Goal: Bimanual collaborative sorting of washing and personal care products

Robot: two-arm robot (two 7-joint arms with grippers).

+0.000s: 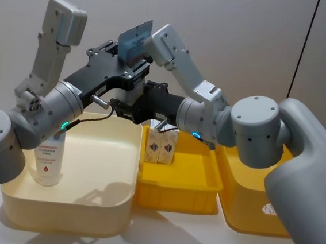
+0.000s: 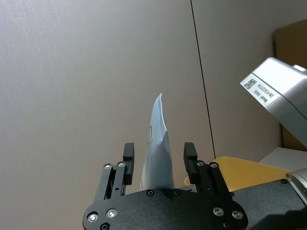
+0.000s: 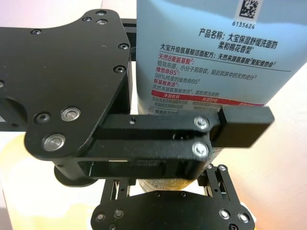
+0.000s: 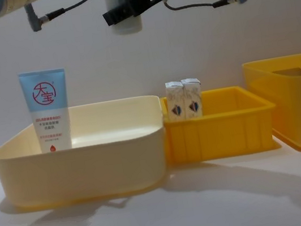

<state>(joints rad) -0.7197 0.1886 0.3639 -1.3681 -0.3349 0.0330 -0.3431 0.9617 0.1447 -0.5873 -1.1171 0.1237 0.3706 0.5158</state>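
the sorting looks partly done. a flat pale blue-white squeeze tube with a red round logo (image 4: pixel 47 111) stands upright in the wide cream plastic bin (image 4: pixel 83 161), and two small white cartons with blue-red emblems (image 4: pixel 184 99) stand side by side in the shallow yellow plastic tray (image 4: pixel 222 130). a second pale blue tube (image 1: pixel 135 43) hangs in the air above the bins, so it seems to be mid-handover and not yet placed. the left gripper (image 2: pixel 156 160) has its fingers open around this tube's lower body. the right gripper (image 3: pixel 168 184) sits just beneath it, fingers on either side of the cap end; they hold it. the deep yellow bin (image 4: pixel 297 101) sits furthest right. the raised tube's back carries chinese print, a red band and the number 6135624.
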